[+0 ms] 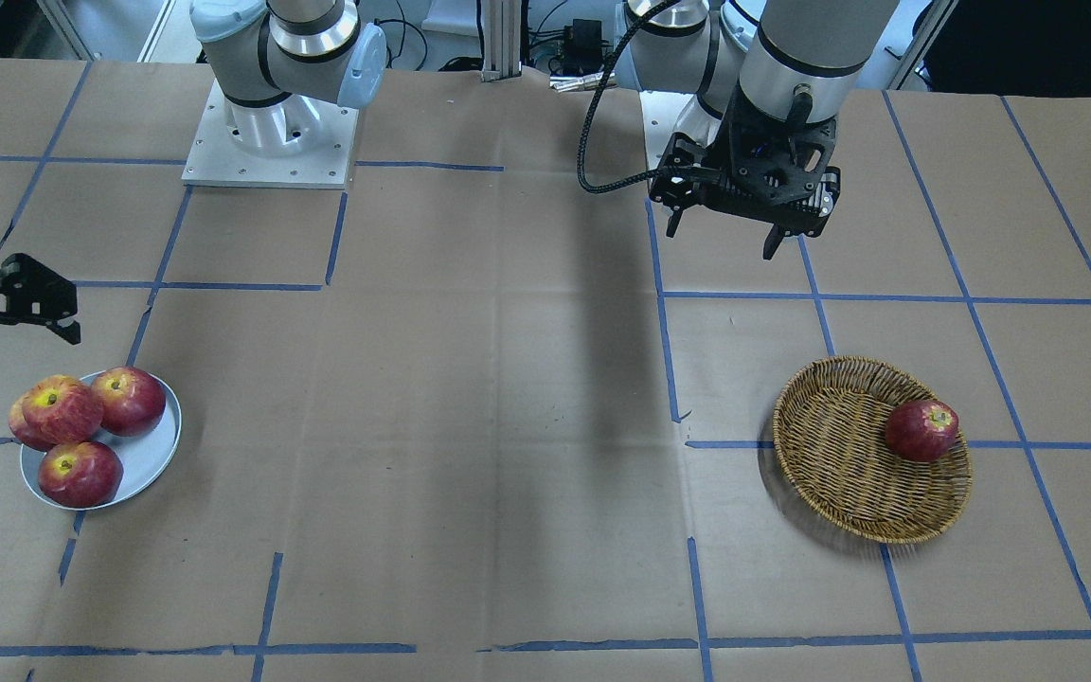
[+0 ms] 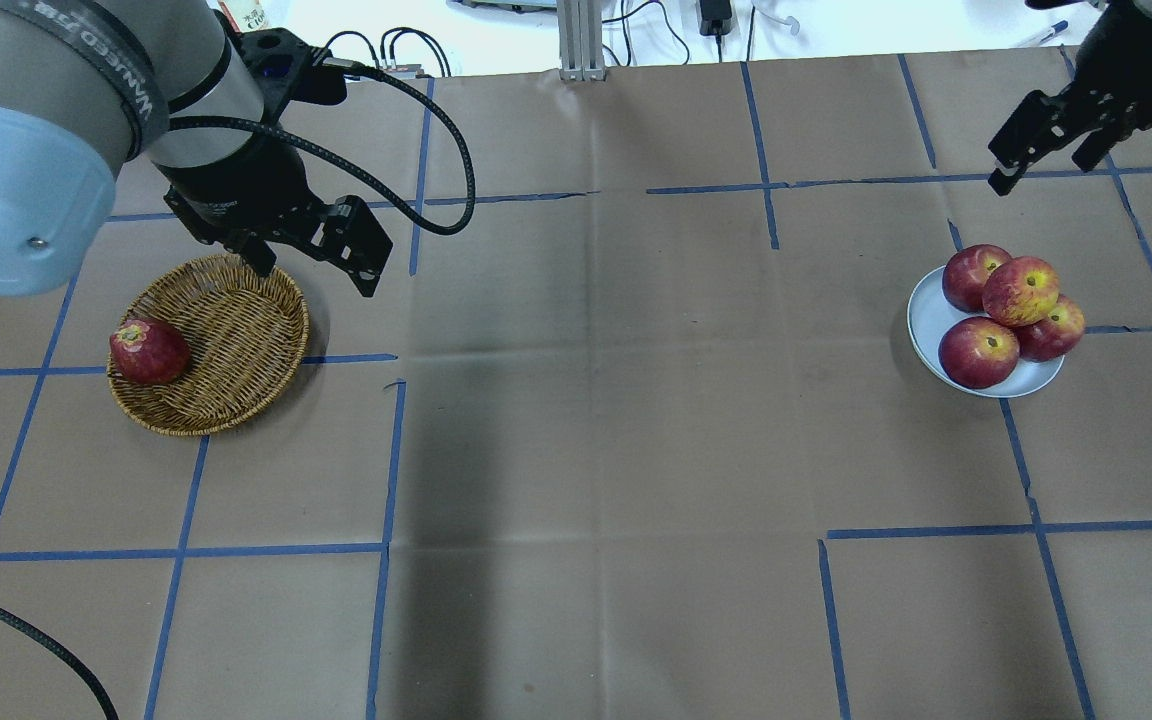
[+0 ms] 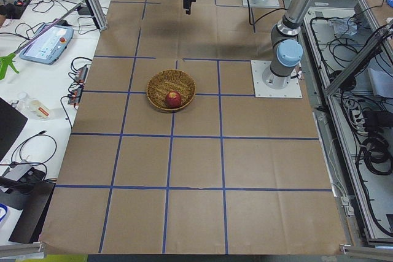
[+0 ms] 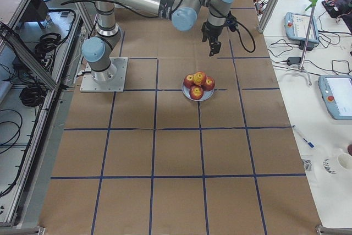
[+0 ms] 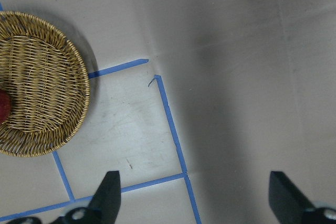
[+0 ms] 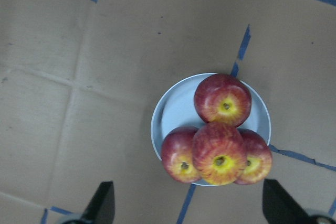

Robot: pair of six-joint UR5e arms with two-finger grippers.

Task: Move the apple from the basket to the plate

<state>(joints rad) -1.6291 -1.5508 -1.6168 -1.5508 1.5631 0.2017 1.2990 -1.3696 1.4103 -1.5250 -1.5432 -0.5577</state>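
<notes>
The apple (image 2: 1020, 290), streaky pinkish-red with a broad yellow patch, lies on top of three darker red apples on the pale blue-grey plate (image 2: 926, 310). It also shows in the front view (image 1: 61, 409) and the right wrist view (image 6: 219, 153). My right gripper (image 2: 1041, 170) is open and empty, raised beyond the plate. The wicker basket (image 2: 226, 350) holds one dark red apple (image 2: 148, 351) at its left side. My left gripper (image 2: 316, 275) is open and empty, raised beside the basket.
The table is brown cardboard with a grid of blue tape lines. The basket (image 1: 839, 445) and plate (image 1: 148, 455) stand far apart at opposite ends. Robot bases stand at the table's back edge.
</notes>
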